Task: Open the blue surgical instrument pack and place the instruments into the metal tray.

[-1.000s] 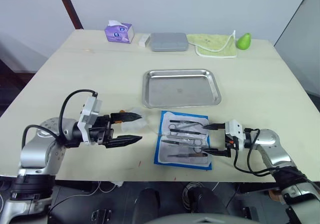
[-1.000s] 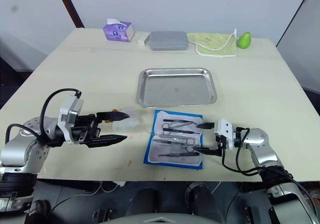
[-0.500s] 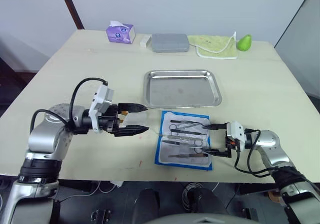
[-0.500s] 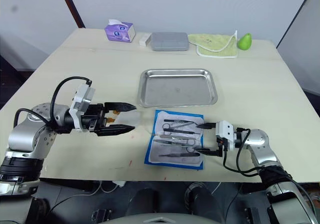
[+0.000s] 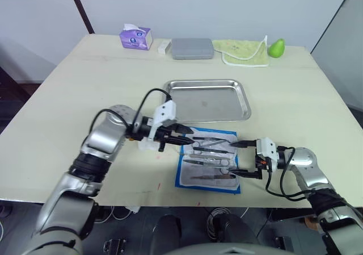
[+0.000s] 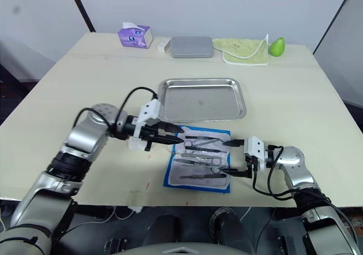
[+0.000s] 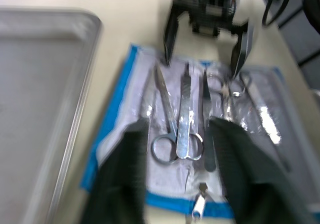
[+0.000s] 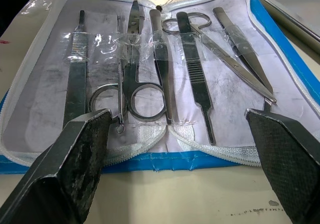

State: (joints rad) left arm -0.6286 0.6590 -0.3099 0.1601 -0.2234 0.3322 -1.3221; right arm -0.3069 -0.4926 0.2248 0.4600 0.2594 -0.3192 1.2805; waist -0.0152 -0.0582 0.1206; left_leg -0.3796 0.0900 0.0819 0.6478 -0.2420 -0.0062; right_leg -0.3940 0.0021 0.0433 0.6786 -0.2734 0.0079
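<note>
My left gripper (image 5: 184, 136) has swung in from the table's left side, and its closing fingers now hang over the opened pack (image 5: 209, 159), which lies just in front of the empty tray (image 5: 206, 99). My right gripper (image 5: 241, 158) waits spread at the pack's right edge, so I judge picking the instruments (image 8: 150, 74) comes next.

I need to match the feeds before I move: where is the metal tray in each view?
Left eye view: metal tray at centre, just beyond the open blue pack.
Right eye view: tray at centre, beyond the pack.
Left wrist view: its rim runs down one edge, beside the pack.
Right wrist view: a rim in a corner, probably the tray's.
Shared landmark: the blue pack with its steel instruments.
</note>
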